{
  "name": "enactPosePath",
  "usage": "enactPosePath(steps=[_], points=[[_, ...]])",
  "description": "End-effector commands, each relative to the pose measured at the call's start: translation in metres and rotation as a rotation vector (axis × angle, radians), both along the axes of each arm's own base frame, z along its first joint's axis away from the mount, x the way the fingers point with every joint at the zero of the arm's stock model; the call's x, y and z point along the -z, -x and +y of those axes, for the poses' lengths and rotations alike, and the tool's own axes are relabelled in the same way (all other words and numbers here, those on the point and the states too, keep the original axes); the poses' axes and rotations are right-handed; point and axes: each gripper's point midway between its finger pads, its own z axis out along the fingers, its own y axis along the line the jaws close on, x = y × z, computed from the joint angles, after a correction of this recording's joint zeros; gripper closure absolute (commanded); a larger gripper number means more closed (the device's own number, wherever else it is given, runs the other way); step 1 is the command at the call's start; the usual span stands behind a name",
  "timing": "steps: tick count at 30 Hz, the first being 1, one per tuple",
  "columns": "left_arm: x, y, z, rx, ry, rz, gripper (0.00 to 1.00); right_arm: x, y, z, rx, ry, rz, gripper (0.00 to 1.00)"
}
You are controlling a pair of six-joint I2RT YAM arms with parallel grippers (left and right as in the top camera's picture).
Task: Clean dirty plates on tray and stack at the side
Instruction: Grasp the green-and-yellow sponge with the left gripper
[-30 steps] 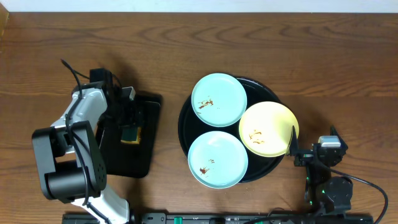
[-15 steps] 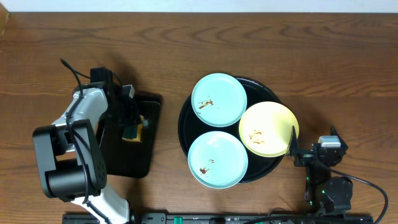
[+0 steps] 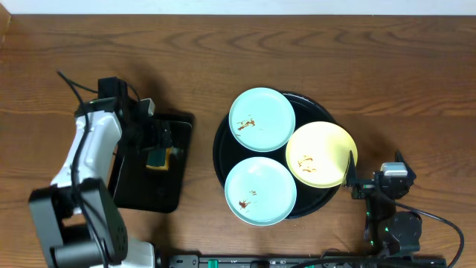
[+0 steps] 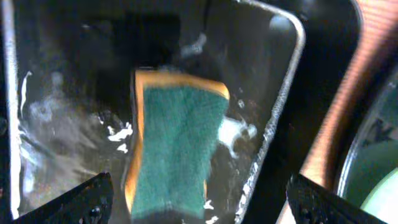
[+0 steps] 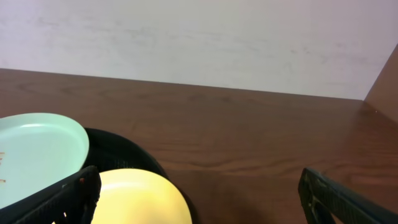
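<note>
The left tool (image 4: 199, 202) has been spread apart since a second ago, and the sponge (image 4: 177, 143) is left in the rectangular tray (image 4: 68, 81), its near end cut off. The right tool (image 5: 205, 199) is held apart beside the round tray (image 3: 220, 149), where three brown-smeared plates (image 3: 261, 119) are seated: two turquoise, one yellow.

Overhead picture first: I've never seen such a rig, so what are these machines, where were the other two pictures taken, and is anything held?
Two robot arms sit at a wooden table, seen from above. The other two pictures come from cameras on each wrist. The left gripper hangs open over a green sponge lying in a small black tray; the right gripper is open at the rim of the round black tray. That tray carries three smeared plates: two turquoise, one yellow. Nothing is held.
</note>
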Motion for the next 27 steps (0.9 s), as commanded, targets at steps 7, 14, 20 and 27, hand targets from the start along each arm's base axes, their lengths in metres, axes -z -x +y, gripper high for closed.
enactPosePath(steps=[7,14,20,27], points=[[0.017,0.028,0.001,-0.064,-0.020,0.104,0.19,0.000,0.000,0.001,-0.001,-0.013,0.000,0.01],[0.035,0.043,0.001,-0.098,-0.033,0.146,0.15,0.000,0.000,0.001,-0.001,-0.012,0.000,0.01],[0.050,0.044,0.003,-0.096,-0.045,0.114,0.09,0.000,0.000,0.001,-0.001,-0.013,0.000,0.01],[0.059,0.032,0.007,-0.090,-0.061,0.079,0.07,0.000,0.000,0.001,-0.001,-0.012,0.000,0.01]])
